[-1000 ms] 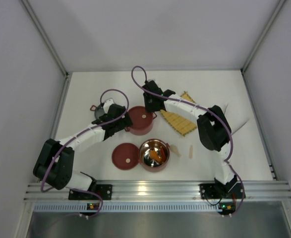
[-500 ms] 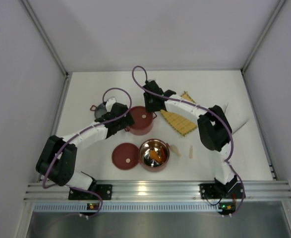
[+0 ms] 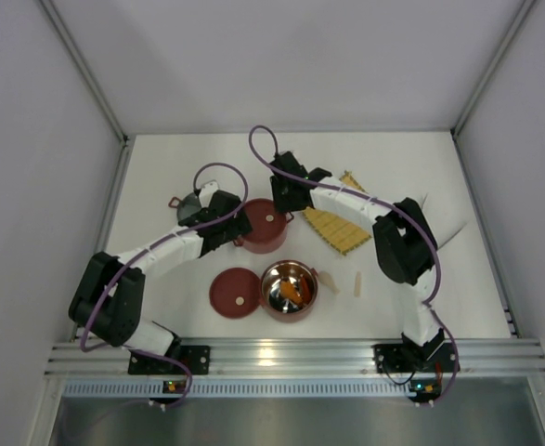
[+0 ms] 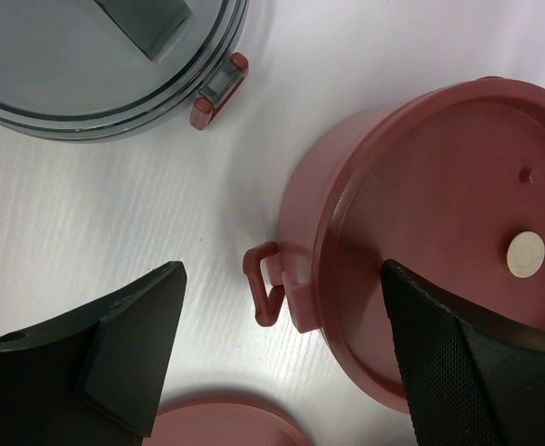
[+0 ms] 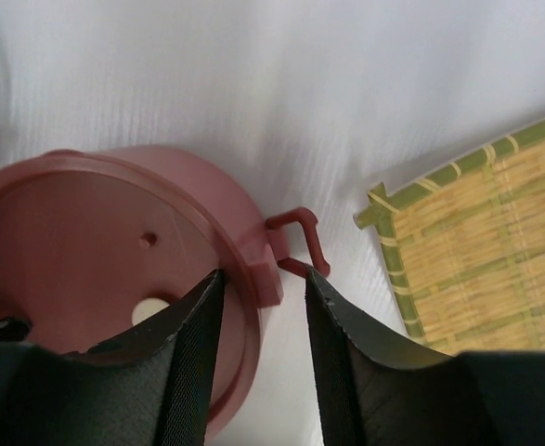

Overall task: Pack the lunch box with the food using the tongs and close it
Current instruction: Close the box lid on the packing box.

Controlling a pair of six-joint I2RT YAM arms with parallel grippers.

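Since the earlier frame, the left gripper has been moved a little farther from the arm bases along the left side of the lidded bowl of the lunch box. The right gripper has hardly been shifted at that bowl's far right edge.

From above, the open bowl is seen just nearer than the lidded bowl, with orange food inside. A loose lid lies near-left of the lidded bowl. The yellow mat lies just to its right. The tongs are seen well to the right, partly hidden.

In the left wrist view, the left gripper is spread wide and nothing is held. The lidded bowl's left handle lies between the fingers, untouched. A grey lid lies beyond it.

In the right wrist view, the right gripper is held part-way open. The lidded bowl's right handle sits just ahead of the gap. No grip on it can be made out.
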